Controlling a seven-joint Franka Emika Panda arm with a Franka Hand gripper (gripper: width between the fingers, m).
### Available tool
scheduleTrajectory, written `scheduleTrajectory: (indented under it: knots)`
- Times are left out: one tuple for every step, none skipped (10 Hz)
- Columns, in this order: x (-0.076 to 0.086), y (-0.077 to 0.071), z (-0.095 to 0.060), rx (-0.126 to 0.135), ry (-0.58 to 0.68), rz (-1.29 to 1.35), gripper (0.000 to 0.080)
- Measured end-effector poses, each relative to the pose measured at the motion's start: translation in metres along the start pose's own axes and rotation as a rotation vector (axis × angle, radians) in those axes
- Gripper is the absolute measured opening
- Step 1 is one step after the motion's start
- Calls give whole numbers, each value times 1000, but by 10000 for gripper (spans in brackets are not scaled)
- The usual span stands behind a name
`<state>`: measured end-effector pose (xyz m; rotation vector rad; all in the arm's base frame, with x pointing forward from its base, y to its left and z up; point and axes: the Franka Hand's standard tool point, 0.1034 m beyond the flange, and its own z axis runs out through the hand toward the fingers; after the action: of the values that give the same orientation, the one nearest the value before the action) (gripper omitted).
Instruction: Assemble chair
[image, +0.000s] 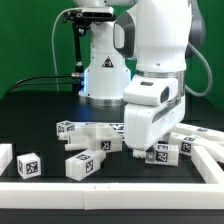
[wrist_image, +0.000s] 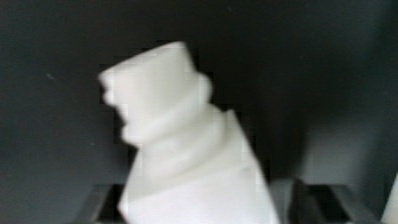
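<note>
— Tool first: where does it sit, and how do its jaws stand?
— Low over the black tabletop, pointing straight down among the chair parts; its tips are almost at the surface; in the wrist view a pale white part lies between the jaws and reaches away from them; that picture is blurred, so whether the jaws press on it or only flank it I cannot tell.
— Where is the rest of the chair, reckoned from the tool?
— Lying flat around it; a long tagged piece is just beside the tool toward the exterior view's left, with a smaller tagged piece beyond it; a chunky tagged block sits nearer the camera than the tool, also on that left side; more tagged pieces crowd close on the exterior view's right, the nearest just beside the tips.
— Anything that is not chair?
— A lone tagged cube, well apart from the tool at the exterior view's far left; the white arm rises directly above the tool.
</note>
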<state>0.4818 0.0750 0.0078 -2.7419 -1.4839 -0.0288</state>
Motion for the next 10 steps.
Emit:
scheduleTrajectory:
  knots:
    - [0,0,0,0,0,0,279]
    - [-6,3,-2,14,-23,-25,281]
    - [-16,16,-19,25,-57,-36,281]
    - [-25,26,-40,16,-72,-19,281]
    - [-38,33,-61,-1,-82,11,281]
    - [-42,34,-68,-9,-81,32,281]
    - [-40,35,-69,-11,-79,29,281]
    - [-41,34,-67,-8,-80,29,281]
    - [-41,34,-67,-8,-81,29,281]
    - [-46,37,-68,-8,-77,34,281]
